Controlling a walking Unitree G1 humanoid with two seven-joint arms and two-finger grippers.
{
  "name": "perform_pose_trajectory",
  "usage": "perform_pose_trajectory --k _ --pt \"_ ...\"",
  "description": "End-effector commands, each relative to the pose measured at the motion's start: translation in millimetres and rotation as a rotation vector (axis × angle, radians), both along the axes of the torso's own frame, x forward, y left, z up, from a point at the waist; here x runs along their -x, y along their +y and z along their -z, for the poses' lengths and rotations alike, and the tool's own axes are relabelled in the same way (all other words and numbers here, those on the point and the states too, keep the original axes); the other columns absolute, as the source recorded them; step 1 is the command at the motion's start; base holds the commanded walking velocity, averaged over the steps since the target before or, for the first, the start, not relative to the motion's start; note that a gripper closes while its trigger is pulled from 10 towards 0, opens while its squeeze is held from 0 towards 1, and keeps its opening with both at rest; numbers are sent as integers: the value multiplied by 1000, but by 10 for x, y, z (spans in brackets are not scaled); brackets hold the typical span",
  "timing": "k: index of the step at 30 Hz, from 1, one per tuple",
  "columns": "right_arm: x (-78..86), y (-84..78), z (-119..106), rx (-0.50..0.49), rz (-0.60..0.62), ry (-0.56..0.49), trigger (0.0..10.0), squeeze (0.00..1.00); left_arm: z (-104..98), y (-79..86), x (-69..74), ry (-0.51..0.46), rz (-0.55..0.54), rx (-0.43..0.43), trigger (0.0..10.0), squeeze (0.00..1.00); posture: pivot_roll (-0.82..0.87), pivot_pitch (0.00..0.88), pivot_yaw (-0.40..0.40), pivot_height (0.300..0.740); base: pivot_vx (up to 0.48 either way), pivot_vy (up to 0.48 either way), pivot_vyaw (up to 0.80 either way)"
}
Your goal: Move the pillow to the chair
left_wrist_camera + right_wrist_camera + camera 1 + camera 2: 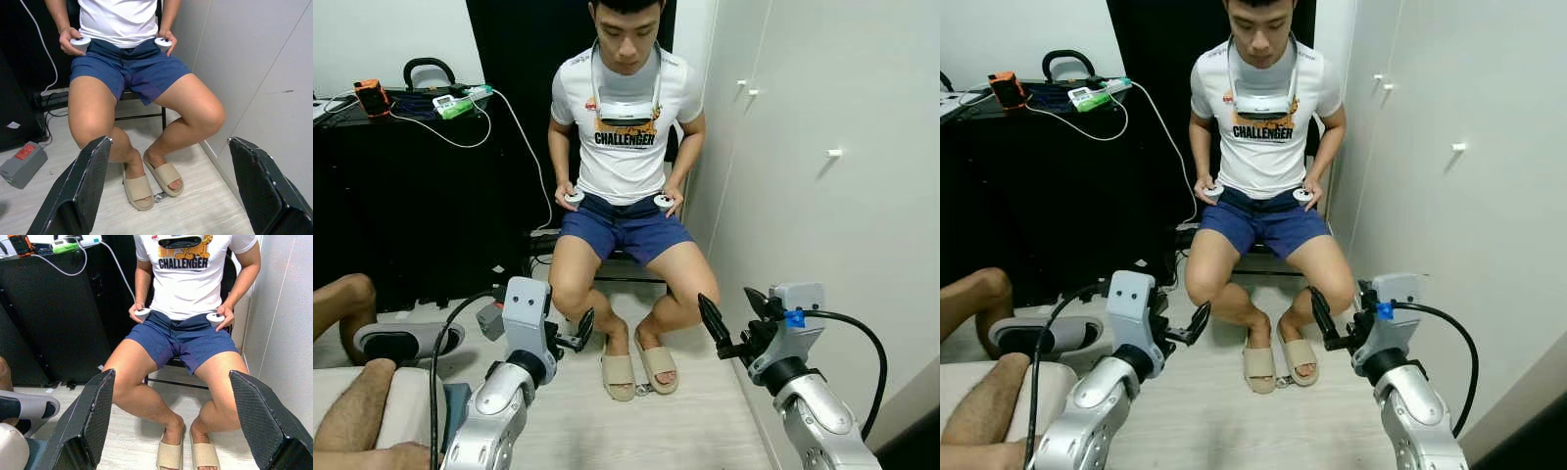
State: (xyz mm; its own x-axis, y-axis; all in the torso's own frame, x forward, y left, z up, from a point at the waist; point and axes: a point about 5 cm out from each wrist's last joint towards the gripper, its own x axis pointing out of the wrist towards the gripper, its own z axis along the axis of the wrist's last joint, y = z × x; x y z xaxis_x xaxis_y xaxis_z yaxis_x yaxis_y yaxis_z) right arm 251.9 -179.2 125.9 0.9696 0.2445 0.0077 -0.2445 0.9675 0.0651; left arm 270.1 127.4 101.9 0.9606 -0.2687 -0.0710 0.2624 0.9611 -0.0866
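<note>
Closest in, both arms are raised ahead of the robot: the left pincer (579, 331) and the right pincer (732, 311) each have their black fingers spread apart with nothing between them. At the robot's left a second person's bare leg (352, 416) lies over a pale cushioned edge (406, 401), with a grey-and-black slipper (406, 341) on the foot, held up off the wooden floor (646, 421).

Farther off, a person (625, 137) in a white shirt and blue shorts sits facing the robot, holding a controller (574, 197) in each hand, feet in tan slides (638, 367). The chair (628, 257) is under this person, between a black tabletop (401, 98) carrying cables and small devices and a white wall (822, 176).

I cannot pick out the pillow for certain; the pale cushioned edge at the left may be it or a sofa arm, since it is cut off by the frame. The chair is mostly hidden by its sitter, so its seat looks unavailable. The risk, as I judge it, is reaching forward with open fingers so near the person's knees, or snagging the leg at the left when turning
</note>
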Motion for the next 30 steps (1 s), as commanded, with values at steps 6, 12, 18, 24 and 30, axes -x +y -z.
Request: perform_pose_trajectory --k 6,12,18,24,30 --pt "6 36 37 9 -7 12 10000 0 21 14 25 9 -4 2 10000 0 -46 0 7 735 0 0 0" --pt "12 55 46 11 -12 14 10000 0 24 35 40 10 -8 -1 10000 0 -35 0 4 735 0 0 0" --pt "-25 33 -8 -11 -12 -1 10000 0 26 51 30 10 -25 1 10000 0 -42 0 5 735 0 0 0" --pt "-11 -11 -22 -9 -3 -2 10000 0 18 9 0 9 -13 8 10000 0 -63 5 13 735 0 0 0" --pt "17 -60 -5 -1 9 7 10000 0 10 -33 -11 6 0 13 10000 0 -63 7 10 735 0 0 0"
